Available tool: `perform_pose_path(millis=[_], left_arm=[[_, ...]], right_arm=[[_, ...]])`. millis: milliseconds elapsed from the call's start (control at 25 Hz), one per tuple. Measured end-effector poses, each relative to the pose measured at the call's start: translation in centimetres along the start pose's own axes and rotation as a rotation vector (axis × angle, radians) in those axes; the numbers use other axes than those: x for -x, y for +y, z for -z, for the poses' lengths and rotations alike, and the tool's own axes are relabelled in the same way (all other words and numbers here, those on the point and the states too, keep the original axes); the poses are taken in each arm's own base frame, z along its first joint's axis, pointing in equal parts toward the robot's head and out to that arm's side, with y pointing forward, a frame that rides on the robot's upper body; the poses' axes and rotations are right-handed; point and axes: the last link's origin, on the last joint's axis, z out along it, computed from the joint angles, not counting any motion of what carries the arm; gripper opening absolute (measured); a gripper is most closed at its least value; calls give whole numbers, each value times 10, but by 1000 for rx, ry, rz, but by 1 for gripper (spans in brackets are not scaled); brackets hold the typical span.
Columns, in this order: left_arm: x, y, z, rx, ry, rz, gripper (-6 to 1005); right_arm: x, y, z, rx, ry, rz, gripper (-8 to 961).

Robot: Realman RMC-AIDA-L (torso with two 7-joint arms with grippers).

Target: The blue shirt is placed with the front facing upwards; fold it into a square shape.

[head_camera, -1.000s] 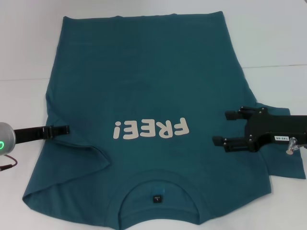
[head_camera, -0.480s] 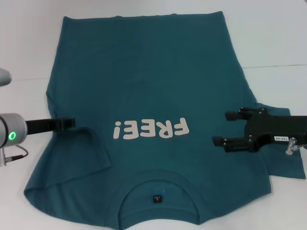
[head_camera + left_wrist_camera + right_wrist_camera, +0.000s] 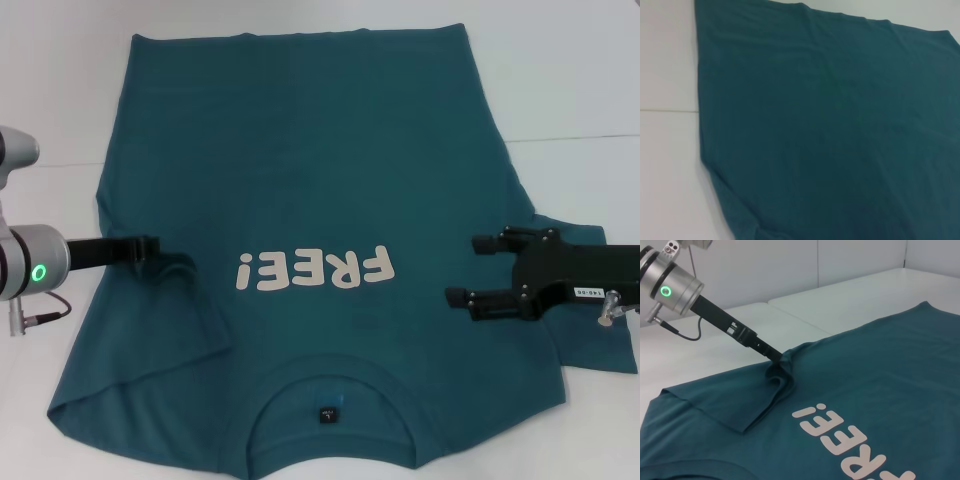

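The blue shirt (image 3: 320, 200) was spread front-up over the white table (image 3: 570, 80), filling most of the head view. Its collar (image 3: 330, 420) lay at 6 o'clock, nearest the robot, and its hem at 12 o'clock. The white lettering (image 3: 312, 269) was seen upside down across the chest, just above the collar.

The left gripper (image 3: 150, 248) was positioned at 9 o'clock, at the shirt's edge beside the left sleeve (image 3: 150, 330). In the right wrist view its tip (image 3: 774, 356) was seen closing on a pinch of fabric, with the cloth bunched and wrinkled right at the tip. The left sleeve was seen folded inward over the body, its edge running on a slant from the gripper toward the collar. Only flat shirt fabric (image 3: 830, 125) and a strip of table were shown in the left wrist view; the fingers were not shown there.

The right gripper (image 3: 470, 270) was positioned at 3 o'clock, over the shirt's right side near the end of the lettering. Its 2 fingers were spread wide apart, with nothing held between them. Whether the fingers touched the cloth could not be told. The right sleeve (image 3: 600, 345) was partly hidden beneath this gripper's black body.
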Motion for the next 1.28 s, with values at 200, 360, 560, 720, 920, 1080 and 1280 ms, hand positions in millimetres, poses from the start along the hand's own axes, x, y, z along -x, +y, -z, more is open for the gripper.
perform_pose_path(millis=[200,360,560,720,920,1080,1280], left_arm=[[-6,10,-6,2,23,-22,227],[-14,18,-12,6,67,-30,211],[-24,24,-14,31,108,-35,212],[-29,28,-11,50,129,-42,213],[-31,40,3,167,95,-108,288],[-27,48,24,299,98,-194,364],[-4,56,60,529,232,-368,520]], right_arm=[[0,0,0,1,-1,-1,923],[0,1,0,1,-1,-1,923],[0,0,0,1,0,-1,923],[1,0,0,0,-2,1,923],[5,-4,3,-16,-15,-58,923],[16,-15,15,-62,-45,-181,922],[28,-34,43,-122,-72,-405,922]])
